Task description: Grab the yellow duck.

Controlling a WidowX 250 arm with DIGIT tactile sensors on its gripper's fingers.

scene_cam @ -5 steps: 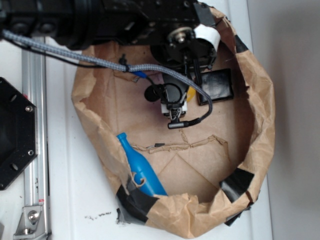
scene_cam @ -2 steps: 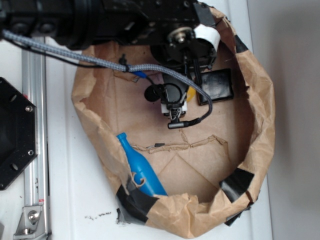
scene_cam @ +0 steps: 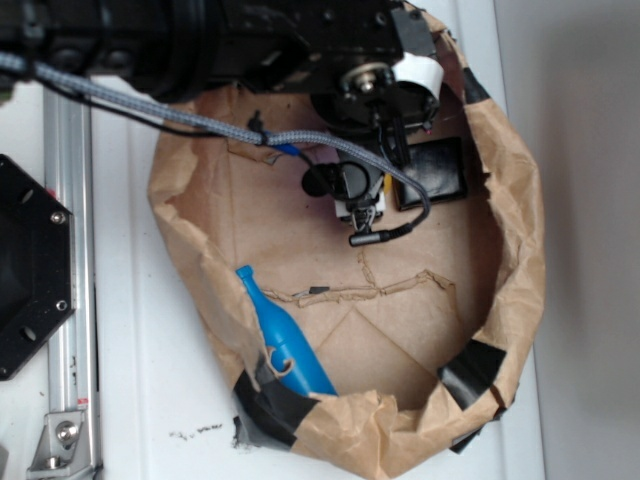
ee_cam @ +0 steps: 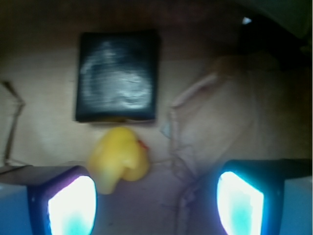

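Observation:
The yellow duck (ee_cam: 120,156) lies on brown paper just in front of a black square block (ee_cam: 117,76), touching its near edge. My gripper (ee_cam: 156,198) is open and hovers over the paper. The duck sits just ahead of the left finger (ee_cam: 73,203), off-centre from the gap, and nothing is between the fingers. In the exterior view the gripper (scene_cam: 360,197) hangs inside the paper bag, left of the block (scene_cam: 432,172), and hides nearly all of the duck.
A crumpled brown paper bag wall (scene_cam: 515,230) with black tape rings the work area. A blue plastic bottle (scene_cam: 283,342) leans at the lower left inside. A grey braided cable (scene_cam: 200,120) crosses above. A metal rail (scene_cam: 70,250) runs along the left.
The arm and gripper have shifted slightly to the right, toward the black block. The bottle and block have not moved.

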